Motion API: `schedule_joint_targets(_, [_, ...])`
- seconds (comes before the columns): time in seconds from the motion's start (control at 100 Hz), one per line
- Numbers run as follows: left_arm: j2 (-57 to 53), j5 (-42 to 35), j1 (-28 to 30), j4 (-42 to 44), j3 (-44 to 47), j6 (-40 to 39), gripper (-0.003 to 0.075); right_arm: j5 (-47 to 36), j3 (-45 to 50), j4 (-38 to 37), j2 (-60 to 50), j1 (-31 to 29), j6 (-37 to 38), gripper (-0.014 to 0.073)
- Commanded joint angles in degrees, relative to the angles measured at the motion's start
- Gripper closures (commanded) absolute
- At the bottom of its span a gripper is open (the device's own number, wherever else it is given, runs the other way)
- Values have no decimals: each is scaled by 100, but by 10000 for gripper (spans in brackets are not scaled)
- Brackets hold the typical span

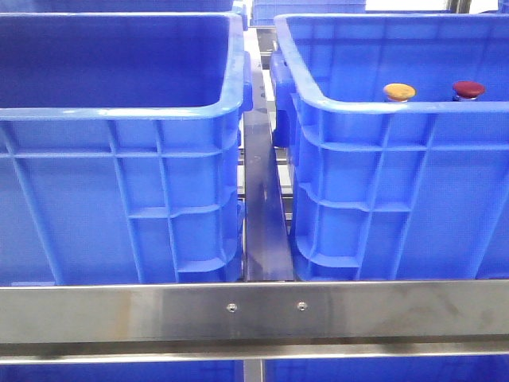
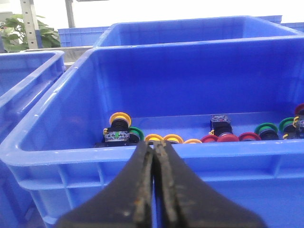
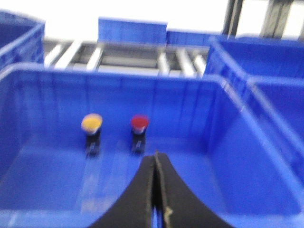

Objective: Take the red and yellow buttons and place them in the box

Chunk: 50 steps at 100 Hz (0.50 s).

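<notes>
- Blue plastic box point(image 1: 398, 159), right-hand crate in the front view: contains both task buttons.
- Yellow button point(image 3: 91, 123) and red button point(image 3: 139, 123): upright, side by side near the far wall, not touching.
- Right gripper point(image 3: 155, 164): fingers pressed together, empty, hovering over the box's near side.
- Left gripper point(image 2: 154, 149): fingers together, empty, before a second crate point(image 2: 57, 156) holding many mixed buttons point(image 2: 218, 137).
</notes>
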Motion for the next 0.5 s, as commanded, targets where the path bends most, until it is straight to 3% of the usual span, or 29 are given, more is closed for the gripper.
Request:
schedule_joint_targets(0.0, [-171,-492,10,-4,293,-49,740,-1378,83,-863,-13,124,860,659])
schedule_joint_targets(0.06, [-171,-492,10,-4,293,-49,740,-1689,345,-945,-99,191,989,659])
schedule_joint_targets(0.36, [-171,-492,10,-4,293,-49,740,-1680,1549,-1040,-1020,226,1368,659])
schedule_joint_targets(0.49, [-171,-481,10,-4,293,-49,740,-1225,1541,-1261,-1061,381,1490,659])
